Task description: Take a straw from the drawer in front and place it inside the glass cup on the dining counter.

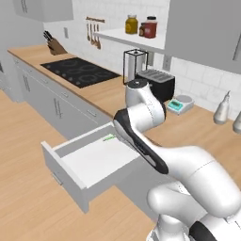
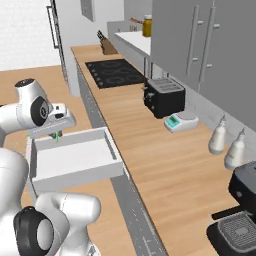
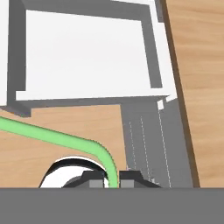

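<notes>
We see a kitchen with a wooden countertop [image 2: 150, 150] running along grey cabinets. Nearest, at the bottom of the hand view, our gripper [image 3: 113, 179] is clamped on the green straw [image 3: 52, 136], which curves up from between the fingertips and runs off toward the left edge. Beyond it the drawer [image 1: 89, 164] stands pulled open, white inside. Farther back, upper centre in the right base view, sit a black toaster [image 2: 164, 96] and a cooktop [image 2: 116, 72].
</notes>
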Controlling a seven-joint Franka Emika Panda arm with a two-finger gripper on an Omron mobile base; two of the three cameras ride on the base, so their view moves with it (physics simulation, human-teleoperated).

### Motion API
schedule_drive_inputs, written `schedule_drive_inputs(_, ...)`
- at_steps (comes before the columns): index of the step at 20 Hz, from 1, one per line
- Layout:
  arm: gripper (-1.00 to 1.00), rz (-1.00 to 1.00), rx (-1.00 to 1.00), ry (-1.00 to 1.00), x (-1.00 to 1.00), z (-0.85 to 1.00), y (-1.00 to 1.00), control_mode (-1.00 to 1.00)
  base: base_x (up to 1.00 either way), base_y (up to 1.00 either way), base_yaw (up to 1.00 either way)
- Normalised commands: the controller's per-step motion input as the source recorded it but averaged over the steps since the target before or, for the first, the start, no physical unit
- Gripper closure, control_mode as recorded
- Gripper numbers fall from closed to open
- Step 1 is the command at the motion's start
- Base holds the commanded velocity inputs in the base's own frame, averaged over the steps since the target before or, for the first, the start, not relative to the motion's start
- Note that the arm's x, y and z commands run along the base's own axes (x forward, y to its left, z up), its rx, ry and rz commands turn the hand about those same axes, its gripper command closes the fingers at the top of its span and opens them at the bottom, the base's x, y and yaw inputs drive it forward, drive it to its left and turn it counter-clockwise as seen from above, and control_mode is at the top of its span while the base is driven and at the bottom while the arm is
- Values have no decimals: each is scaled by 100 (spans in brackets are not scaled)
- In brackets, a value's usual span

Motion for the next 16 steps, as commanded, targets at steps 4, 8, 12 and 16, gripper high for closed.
schedule_drive_inputs(4, 100, 0, 0, 0, 0, 0, 0, 100, -96, 51, 49)
schedule_drive_inputs(8, 100, 0, 0, 0, 0, 0, 0, 100, -63, 56, 61)
schedule_drive_inputs(12, 100, 0, 0, 0, 0, 0, 0, 100, -38, 61, 42)
schedule_drive_inputs(16, 100, 0, 0, 0, 0, 0, 0, 100, -44, 89, 12)
